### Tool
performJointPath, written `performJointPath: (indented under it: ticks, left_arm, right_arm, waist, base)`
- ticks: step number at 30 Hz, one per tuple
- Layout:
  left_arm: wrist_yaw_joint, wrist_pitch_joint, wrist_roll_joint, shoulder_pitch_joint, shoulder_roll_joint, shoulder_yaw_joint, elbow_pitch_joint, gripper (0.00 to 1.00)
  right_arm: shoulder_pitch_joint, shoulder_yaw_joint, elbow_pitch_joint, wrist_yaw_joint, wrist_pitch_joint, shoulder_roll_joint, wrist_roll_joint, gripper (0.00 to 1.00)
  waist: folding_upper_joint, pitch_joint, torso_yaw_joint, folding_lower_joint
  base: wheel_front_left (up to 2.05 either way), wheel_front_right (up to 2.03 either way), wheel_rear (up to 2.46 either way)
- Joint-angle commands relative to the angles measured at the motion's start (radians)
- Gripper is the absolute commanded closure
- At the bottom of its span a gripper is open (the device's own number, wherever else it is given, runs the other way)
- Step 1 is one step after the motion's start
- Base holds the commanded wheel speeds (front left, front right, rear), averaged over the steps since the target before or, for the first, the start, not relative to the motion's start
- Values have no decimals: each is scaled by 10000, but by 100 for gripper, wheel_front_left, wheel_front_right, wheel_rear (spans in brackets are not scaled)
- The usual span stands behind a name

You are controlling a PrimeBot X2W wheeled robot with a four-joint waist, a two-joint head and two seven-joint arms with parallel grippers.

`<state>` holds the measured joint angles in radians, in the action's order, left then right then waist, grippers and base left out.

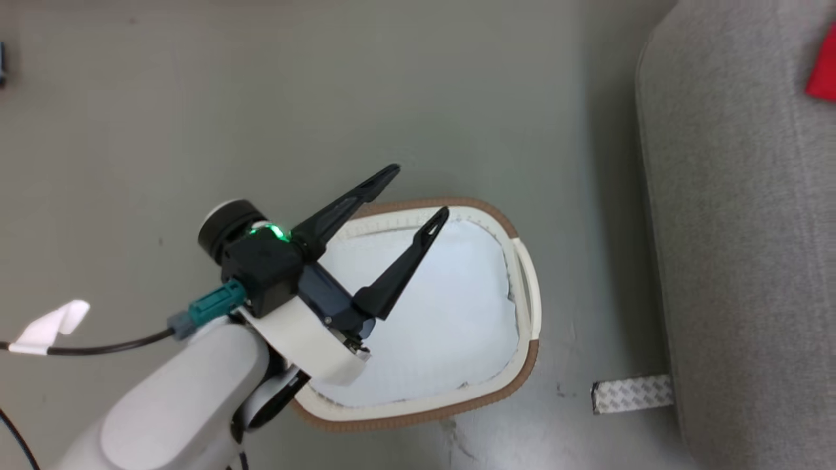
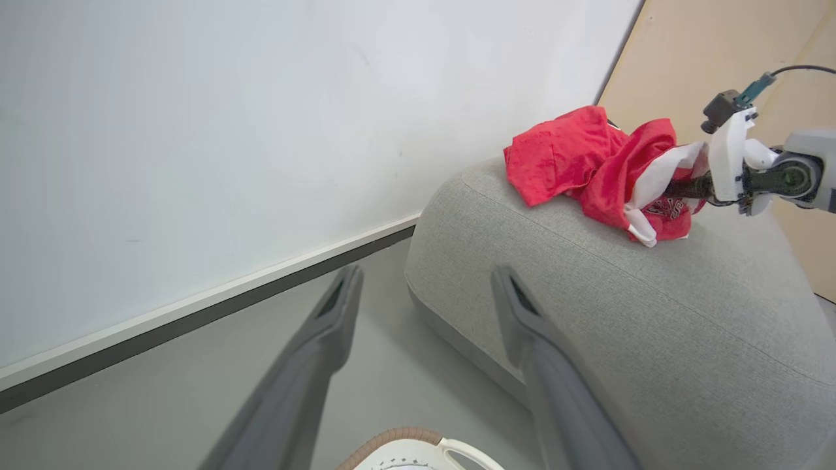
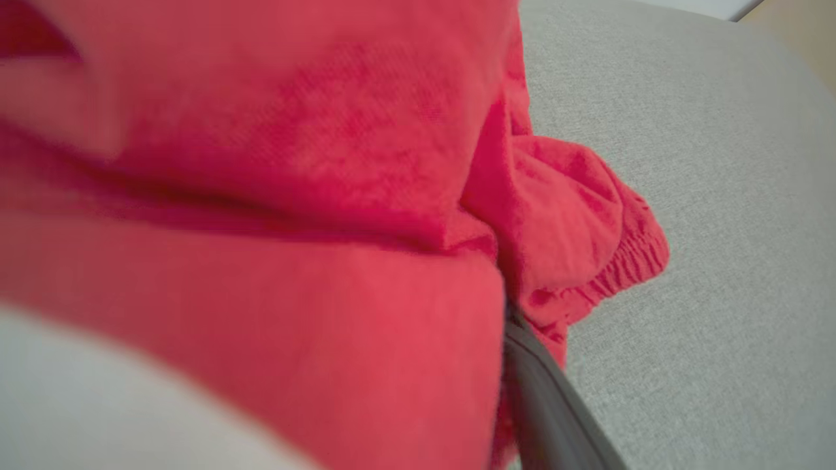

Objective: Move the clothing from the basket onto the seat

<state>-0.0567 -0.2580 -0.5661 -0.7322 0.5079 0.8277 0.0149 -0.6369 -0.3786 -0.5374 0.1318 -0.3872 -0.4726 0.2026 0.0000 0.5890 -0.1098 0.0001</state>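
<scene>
1. Nearest the lens, the clothing (image 3: 294, 196) is bunched right against the right wrist camera and draped over the right end effector (image 2: 686, 188). One dark finger (image 3: 548, 405) shows under the fold and the other is buried. We cannot tell whether they pinch the fabric or merely sit inside it.
2. From those tips outward the heap rests on the rounded top of the seat (image 2: 653, 313). We judge it lies there because this is the drop spot, well apart from the basket.
3. The clothing is bright red and crumpled. A white trim band and a patch of dark print sit just beside the right end effector, and a gathered elastic hem lies farther out.
4. The left end effector (image 1: 418, 192) hangs with its fingers spread wide and nothing between them, over the far rim of the basket (image 1: 516, 385). We read this as a waiting pose.
5. Below those fingers a flat white pad (image 1: 457, 313) lines the basket, and we see no red fabric on it. We judge that little beyond letting go remains.
6. Beyond the basket is bare grey floor (image 1: 261, 98).
</scene>
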Motion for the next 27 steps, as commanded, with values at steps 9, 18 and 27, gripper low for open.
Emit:
performJointPath:
  ticks: [9,18,27]
  left_arm:
    - [391,-66,-422,1348,-69,-721,-398,0]
    - [823,-63,-467,2812,-61,-1964,-434,0]
    - [1470,-63,-677,4234,305,-3856,-251,0]
  right_arm:
    - [1745,1505,772,-23,-888,-878,1656,0]
    - [3197,2062,3544,-23,-1640,-1421,2987,0]
    - [3042,3094,5686,-23,-1069,-582,3034,0]
  waist:
    - [0,-2311,-264,-1]
    - [0,-4184,-231,-1]
    - [0,-5339,420,-1]
  base:
    - [0,0,0]
    - [0,0,0]
    - [0,0,0]
